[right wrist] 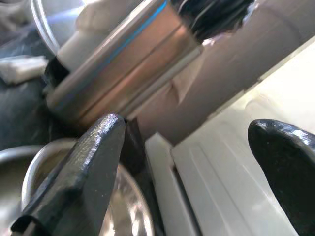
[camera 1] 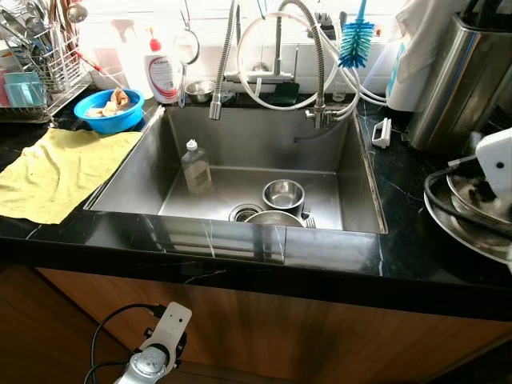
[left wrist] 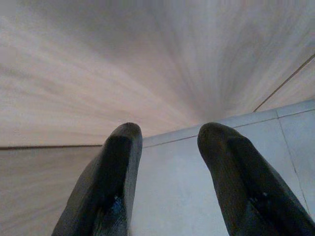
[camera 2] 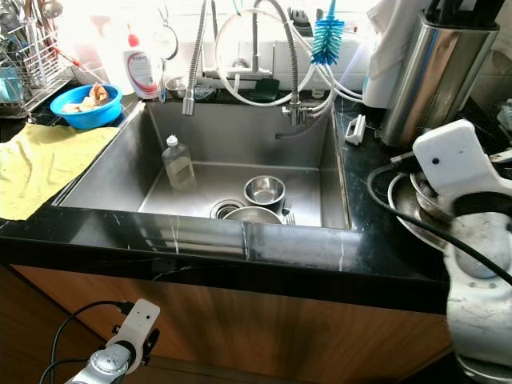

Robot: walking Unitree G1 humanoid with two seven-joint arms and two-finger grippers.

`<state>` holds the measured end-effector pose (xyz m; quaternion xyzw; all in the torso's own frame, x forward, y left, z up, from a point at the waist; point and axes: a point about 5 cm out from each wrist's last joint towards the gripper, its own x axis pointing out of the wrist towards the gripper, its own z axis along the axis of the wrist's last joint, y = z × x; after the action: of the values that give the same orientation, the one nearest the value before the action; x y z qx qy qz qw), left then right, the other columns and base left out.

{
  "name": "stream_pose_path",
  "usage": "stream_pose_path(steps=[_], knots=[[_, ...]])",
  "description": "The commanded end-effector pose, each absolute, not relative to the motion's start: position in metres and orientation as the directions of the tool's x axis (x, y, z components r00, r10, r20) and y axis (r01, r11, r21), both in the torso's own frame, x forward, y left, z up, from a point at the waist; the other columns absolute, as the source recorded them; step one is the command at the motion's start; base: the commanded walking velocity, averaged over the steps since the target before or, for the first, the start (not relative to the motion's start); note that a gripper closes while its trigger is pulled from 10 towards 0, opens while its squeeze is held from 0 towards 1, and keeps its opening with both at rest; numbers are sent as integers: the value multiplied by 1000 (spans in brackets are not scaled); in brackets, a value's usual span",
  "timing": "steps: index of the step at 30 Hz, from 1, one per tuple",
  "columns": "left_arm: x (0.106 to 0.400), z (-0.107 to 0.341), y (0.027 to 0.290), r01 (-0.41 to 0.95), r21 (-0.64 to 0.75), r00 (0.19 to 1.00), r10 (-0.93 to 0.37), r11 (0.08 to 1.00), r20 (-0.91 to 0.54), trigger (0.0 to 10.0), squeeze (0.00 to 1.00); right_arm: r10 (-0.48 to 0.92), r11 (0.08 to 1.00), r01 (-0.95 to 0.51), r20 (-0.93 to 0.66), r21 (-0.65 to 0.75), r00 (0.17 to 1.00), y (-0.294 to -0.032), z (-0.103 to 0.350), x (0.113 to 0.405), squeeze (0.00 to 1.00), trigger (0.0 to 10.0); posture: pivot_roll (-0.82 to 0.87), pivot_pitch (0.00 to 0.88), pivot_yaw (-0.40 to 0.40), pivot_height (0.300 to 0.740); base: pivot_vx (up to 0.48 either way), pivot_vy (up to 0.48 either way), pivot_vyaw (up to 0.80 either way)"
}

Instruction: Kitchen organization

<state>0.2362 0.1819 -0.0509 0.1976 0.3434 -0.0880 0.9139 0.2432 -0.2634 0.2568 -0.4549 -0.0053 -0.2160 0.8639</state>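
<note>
Right gripper [right wrist: 184,162] hovers with its two black fingers spread apart and nothing between them, over the stacked steel plates [camera 2: 416,210] on the right counter, beside the tall steel canister [camera 2: 428,76]. Its white wrist housing shows at the right edge of the head views.

Left eye view: the sink [camera 1: 128,180] sits between a yellow cloth [camera 1: 56,172] on the left counter and the plates on the right. In the basin a clear bottle [camera 1: 195,166] stands upright at the left; two steel bowls [camera 1: 283,194] lie near the drain, the smaller one just behind the larger. A blue bowl [camera 1: 110,110] with scraps sits far left, a blue brush [camera 1: 356,40] hangs by the tap.

Right eye view: the same scene, the plates nearer and partly behind the arm and a black cable.

Left wrist view: the left gripper [left wrist: 167,182] hangs low before the cabinet, fingers apart, empty, pointing at floor tiles.

Right wrist view: a shiny bowl or plate rim [right wrist: 74,162] lies under one finger.

The plates look stiff, light and slick — likely wet, prone to slip and clatter; I would pinch the rim's nearest edge — not the flat
</note>
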Motion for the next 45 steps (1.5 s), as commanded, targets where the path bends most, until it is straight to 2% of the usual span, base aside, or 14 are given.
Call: stream_pose_path(steps=[1, 5, 9, 11, 14, 23, 27, 31, 36, 39, 42, 43, 44, 45], knots=[[234, -52, 186, 299, 308, 735, -12, 903, -678, 10000, 0, -352, 489, 348, 184, -800, 918, -256, 253, 240, 0, 10000, -175, 0, 57, 740, 0, 0, 0], [234, -52, 187, 298, 309, 735, -11, 903, -678, 10000, 0, -381, 440, 317, 145, -840, 913, -253, 246, 236, 0, 10000, -177, 0, 55, 740, 0, 0, 0], [234, -53, 187, 298, 309, 734, -10, 903, -679, 10000, 0, -428, 501, 380, 159, -778, 890, -246, 242, 230, 0, 10000, -174, 0, 51, 740, 0, 0, 0], [234, -52, 187, 298, 308, 734, -11, 903, -679, 10000, 0, -458, 478, 498, 278, -723, 844, -239, 247, 222, 0, 10000, -176, 0, 52, 740, 0, 0, 0], [234, -52, 187, 300, 309, 734, -11, 903, -680, 10000, 0, -473, 468, 582, 367, -665, 801, -234, 252, 215, 0, 10000, -178, 0, 52, 740, 0, 0, 0], [234, -52, 187, 299, 311, 735, -10, 902, -678, 10000, 0, -530, 499, 700, 460, -511, 713, -226, 255, 199, 0, 10000, -172, 0, 52, 740, 0, 0, 0], [234, -52, 187, 299, 313, 736, -9, 901, -677, 10000, 0, -571, 508, 735, 463, -449, 678, -236, 246, 187, 0, 10000, -166, 0, 48, 740, 0, 0, 0], [234, -52, 187, 300, 314, 737, -9, 901, -676, 10000, 0, -593, 543, 719, 408, -433, 694, -249, 230, 180, 0, 10000, -168, 0, 48, 740, 0, 0, 0], [235, -52, 187, 299, 318, 740, -9, 900, -673, 10000, 0, -661, 473, 777, 415, -416, 625, -268, 225, 167, 0, 10000, -170, 0, 50, 740, 0, 0, 0], [235, -51, 187, 299, 318, 740, -9, 899, -672, 10000, 0, -736, 467, 822, 371, -327, 566, -279, 222, 163, 0, 10000, -167, 0, 51, 740, 0, 0, 0], [235, -51, 187, 300, 319, 741, -9, 899, -672, 10000, 0, -764, 487, 836, 340, -253, 548, -285, 221, 162, 0, 10000, -168, 0, 53, 740, 0, 0, 0], [236, -51, 188, 299, 320, 741, -8, 899, -671, 10000, 0, -757, 537, 821, 321, -193, 570, -285, 219, 165, 0, 10000, -169, 0, 53, 740, 0, 0, 0], [236, -51, 188, 299, 320, 741, -8, 899, -671, 10000, 0, -757, 537, 821, 321, -193, 570, -285, 219, 165, 0, 10000, -169, 0, 53, 740, 0, 0, 0], [236, -51, 188, 299, 321, 741, -7, 899, -671, 10000, 0, -741, 601, 792, 299, -105, 602, -282, 216, 168, 0, 10000, -168, 0, 53, 740, 0, 0, 0]])
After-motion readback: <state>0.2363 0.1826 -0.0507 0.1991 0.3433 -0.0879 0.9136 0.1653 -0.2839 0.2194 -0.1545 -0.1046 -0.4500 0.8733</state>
